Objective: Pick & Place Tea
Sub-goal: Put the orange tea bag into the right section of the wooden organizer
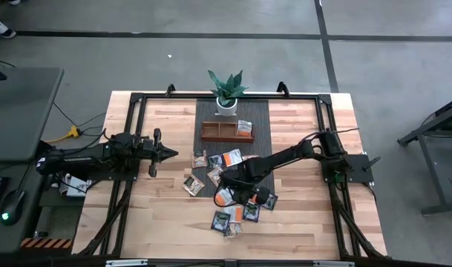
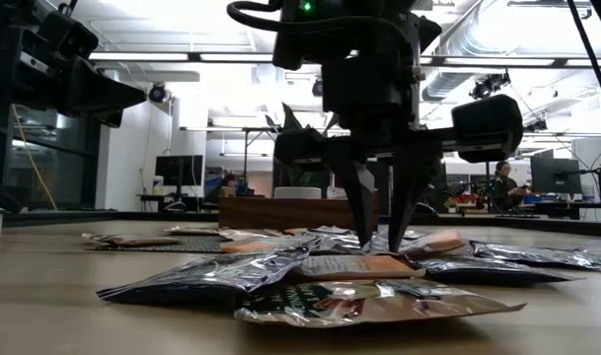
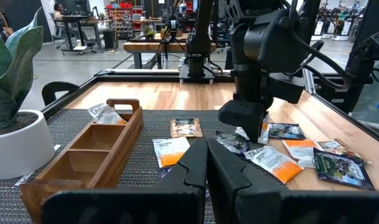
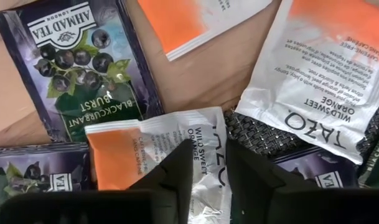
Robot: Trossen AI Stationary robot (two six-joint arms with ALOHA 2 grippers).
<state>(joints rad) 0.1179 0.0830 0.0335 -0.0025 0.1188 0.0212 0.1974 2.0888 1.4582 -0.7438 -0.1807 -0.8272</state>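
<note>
Tea sachet (image 4: 170, 152), orange-and-white, under right hand (image 4: 209, 167), fingers spread astride it: lower squarely, pinch one only. Left hand (image 1: 156, 153) at nine o'clock, pressed together.

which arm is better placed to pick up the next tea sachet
Right. Its claw hangs open directly over an orange-and-white sachet in the pile, fingers straddling it. The left claw waits shut, off beside the table's left edge.

Wooden tray (image 1: 220, 133) beside potted plant (image 1: 226, 93)
</note>
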